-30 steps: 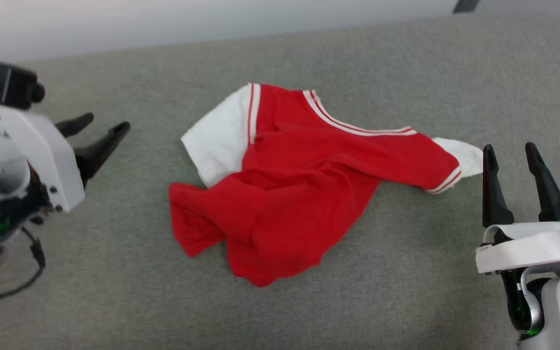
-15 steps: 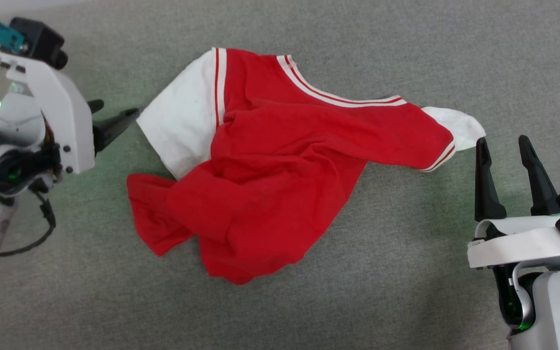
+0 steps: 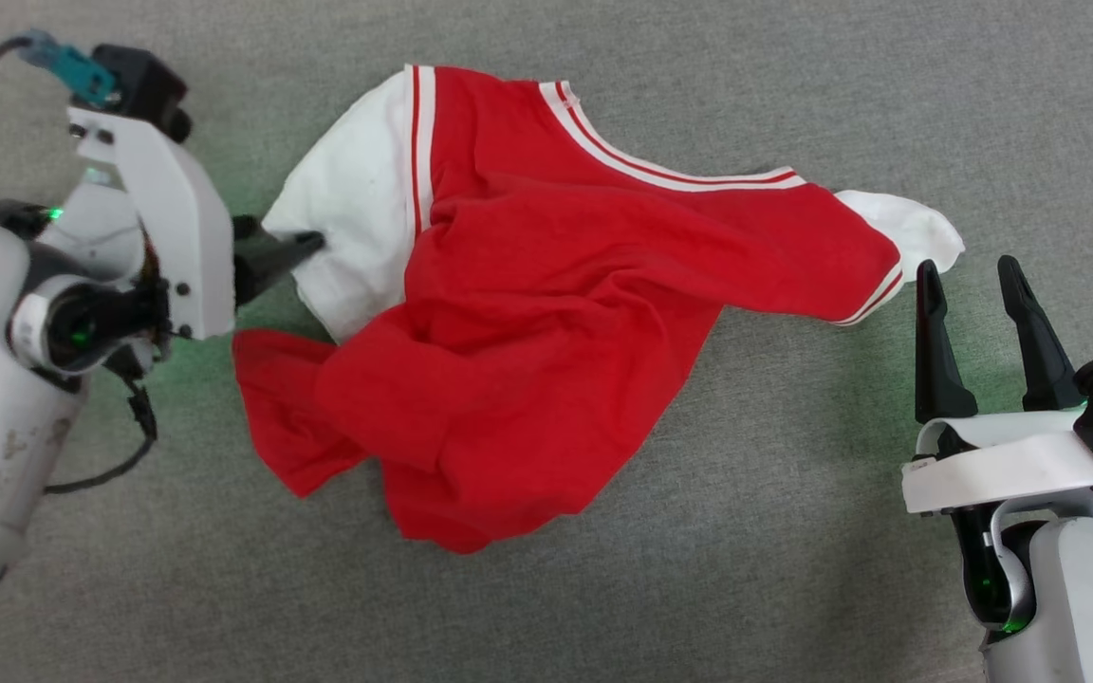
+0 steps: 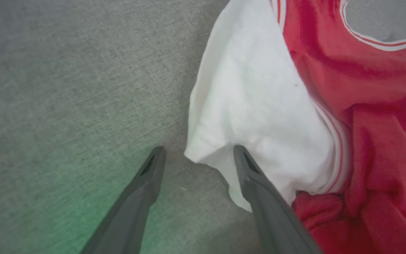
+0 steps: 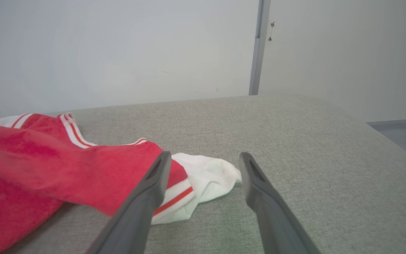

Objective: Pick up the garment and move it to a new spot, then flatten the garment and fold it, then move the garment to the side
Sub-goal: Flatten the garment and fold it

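Observation:
The garment (image 3: pixel 546 285) lies crumpled on the grey fabric surface (image 3: pixel 793 531), a red body with white sleeves and striped trim. My left gripper (image 3: pixel 276 239) is open at the garment's left white sleeve (image 3: pixel 347 218). In the left wrist view the sleeve's corner (image 4: pixel 203 155) sits between the left gripper's (image 4: pixel 198 150) fingers, and one finger lies over the sleeve's edge. My right gripper (image 3: pixel 967 270) is open just short of the right white sleeve (image 3: pixel 917 232). The right wrist view shows that sleeve (image 5: pixel 206 176) beyond the gap of the right gripper (image 5: pixel 204 155).
The grey surface (image 5: pixel 294 141) ends in a rounded edge at the far right (image 5: pixel 382 134), with a pale wall (image 5: pixel 118 53) behind it. A loose cable (image 3: pixel 101 465) hangs from my left forearm.
The head camera has tilted down, so the whole picture shifted. My left gripper has moved right to the white sleeve's edge. The right gripper stays open near the other sleeve.

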Tool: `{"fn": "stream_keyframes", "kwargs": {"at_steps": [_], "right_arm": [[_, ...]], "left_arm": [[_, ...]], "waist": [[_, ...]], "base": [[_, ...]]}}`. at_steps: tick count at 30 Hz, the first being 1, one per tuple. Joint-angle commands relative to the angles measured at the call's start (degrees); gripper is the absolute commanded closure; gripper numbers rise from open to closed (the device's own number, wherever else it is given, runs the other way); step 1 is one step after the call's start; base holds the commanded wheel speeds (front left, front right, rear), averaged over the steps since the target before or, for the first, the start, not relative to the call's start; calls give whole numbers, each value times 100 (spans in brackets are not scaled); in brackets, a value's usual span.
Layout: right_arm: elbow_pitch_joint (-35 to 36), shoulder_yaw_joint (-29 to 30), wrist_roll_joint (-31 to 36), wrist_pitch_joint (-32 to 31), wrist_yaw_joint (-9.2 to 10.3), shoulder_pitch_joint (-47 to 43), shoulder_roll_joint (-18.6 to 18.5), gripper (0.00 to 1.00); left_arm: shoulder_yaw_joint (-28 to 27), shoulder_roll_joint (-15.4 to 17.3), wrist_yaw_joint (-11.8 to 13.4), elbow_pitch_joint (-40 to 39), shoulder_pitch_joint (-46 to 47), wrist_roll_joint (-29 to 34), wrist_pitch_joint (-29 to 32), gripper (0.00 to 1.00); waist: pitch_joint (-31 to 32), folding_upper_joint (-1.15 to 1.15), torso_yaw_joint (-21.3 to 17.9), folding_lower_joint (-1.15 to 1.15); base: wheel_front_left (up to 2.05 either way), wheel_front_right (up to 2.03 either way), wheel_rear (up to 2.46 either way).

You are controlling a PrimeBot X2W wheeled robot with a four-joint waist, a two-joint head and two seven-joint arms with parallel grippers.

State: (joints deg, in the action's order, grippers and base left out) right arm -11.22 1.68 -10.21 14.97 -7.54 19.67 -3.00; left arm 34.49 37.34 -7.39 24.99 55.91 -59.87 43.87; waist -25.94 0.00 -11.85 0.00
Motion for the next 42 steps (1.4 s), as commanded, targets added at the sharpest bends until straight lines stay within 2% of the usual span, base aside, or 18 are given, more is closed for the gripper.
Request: {"fn": "stream_keyframes", "kwargs": {"at_steps": [1, 5, 6, 7, 8, 21, 33, 42], "right_arm": [[-16, 21, -52, 25, 10, 55, 17, 0], [-15, 9, -91, 27, 10, 94, 16, 0], [-13, 5, -102, 27, 10, 96, 17, 0], [-14, 0, -98, 27, 10, 95, 17, 0], [-19, -1, -106, 27, 10, 94, 17, 0], [-146, 156, 81, 19, 10, -60, 16, 0], [-242, 238, 274, -112, 10, -315, 14, 0], [-180, 149, 285, -273, 10, -436, 14, 0]], "left_arm": [[67, -21, -11, 5, -23, 60, 9, 0], [108, -66, -8, 130, -21, 102, -139, 0], [107, -80, -1, 175, -24, 95, -182, 46], [97, -81, -1, 220, -20, 108, -230, 70], [108, -88, -1, 257, -9, 121, -263, 100], [-74, 153, 13, 439, -202, -40, -623, 100], [-269, 572, 189, 164, -1162, -323, -868, 100], [-335, 833, 361, -24, -1794, -411, -1040, 100]], "waist": [[-16, 0, 6, 0], [-46, 0, 2, 0], [-51, 0, 0, 0], [-56, 0, -2, 0], [-58, 0, -1, 0], [254, 0, 273, 0], [889, 0, 718, 0], [1139, 0, 812, 0]], "base": [[0, 0, 0], [0, 0, 0], [0, 0, 0], [0, 0, 0], [0, 0, 0], [0, 0, 0], [0, 0, 0], [0, 0, 0]]}}
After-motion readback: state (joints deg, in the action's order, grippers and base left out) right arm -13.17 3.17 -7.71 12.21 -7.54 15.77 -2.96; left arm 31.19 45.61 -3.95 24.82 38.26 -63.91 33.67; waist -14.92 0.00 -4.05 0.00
